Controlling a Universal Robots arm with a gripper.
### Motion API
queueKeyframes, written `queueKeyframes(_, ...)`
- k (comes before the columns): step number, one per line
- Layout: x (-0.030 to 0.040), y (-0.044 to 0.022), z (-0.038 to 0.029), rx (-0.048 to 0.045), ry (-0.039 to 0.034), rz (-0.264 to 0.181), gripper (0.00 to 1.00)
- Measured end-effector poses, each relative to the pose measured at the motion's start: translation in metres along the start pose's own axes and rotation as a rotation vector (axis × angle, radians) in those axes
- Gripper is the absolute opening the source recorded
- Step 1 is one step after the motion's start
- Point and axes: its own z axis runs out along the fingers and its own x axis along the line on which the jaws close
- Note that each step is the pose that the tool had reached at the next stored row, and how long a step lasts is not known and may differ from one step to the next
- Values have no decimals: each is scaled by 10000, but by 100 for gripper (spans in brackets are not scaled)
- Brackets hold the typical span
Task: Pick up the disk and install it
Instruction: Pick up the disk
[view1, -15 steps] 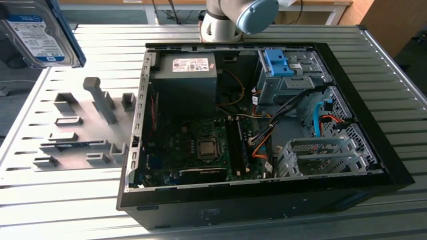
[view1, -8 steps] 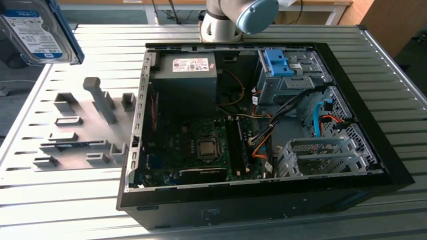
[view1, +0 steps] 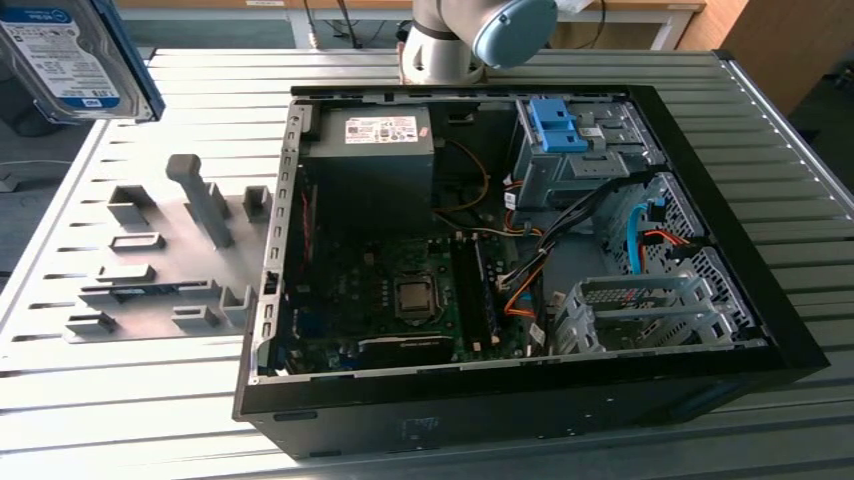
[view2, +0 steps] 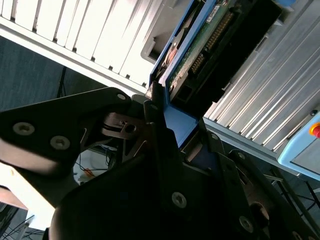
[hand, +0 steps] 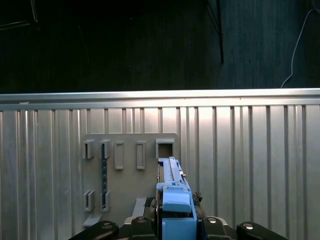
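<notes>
Firmly, the black fingers are closed on the blue plastic carrier that frames the flat silver hard-drive disk, whose white-and-blue label shows in the exterior view. The disk is held off the slatted metal tabletop, over the grey slotted fixture plate. The open black computer case lies well apart, toward the exterior view's right.

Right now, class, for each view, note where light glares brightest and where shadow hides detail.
Exterior view: the table slats glare at the exterior view's left, the computer case interior is dim; second wrist view: slats bleach white, the hand gripping the disk is shadowed; first wrist view: the table edge shines, the floor is dark.
</notes>
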Motion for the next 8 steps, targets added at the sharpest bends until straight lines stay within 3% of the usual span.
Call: queueKeyframes(8,0,0,-17,-1,0,0,36)
